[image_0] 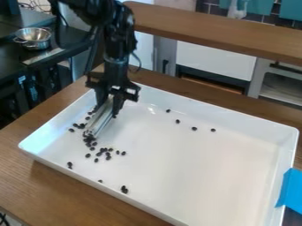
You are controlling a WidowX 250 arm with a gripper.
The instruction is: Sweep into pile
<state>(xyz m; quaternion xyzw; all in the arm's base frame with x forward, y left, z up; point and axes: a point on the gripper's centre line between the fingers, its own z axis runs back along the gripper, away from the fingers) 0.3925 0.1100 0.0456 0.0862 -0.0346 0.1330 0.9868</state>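
Observation:
The gripper hangs over the upper left part of the white tray, shut on a silvery metal sweeping tool. That tool slants down to the left, its lower end at the tray floor among dark beans. More beans lie loosely grouped just below and right of the tool's end. A few sit near the tray's front left side, such as the beans. Several single beans are spread out toward the tray's back. Part of the tray's back left corner is hidden behind the gripper.
The tray rests on a wooden table, with blue tape at its right edge. Behind it runs a raised wooden shelf. A metal bowl stands on a dark surface at the upper left.

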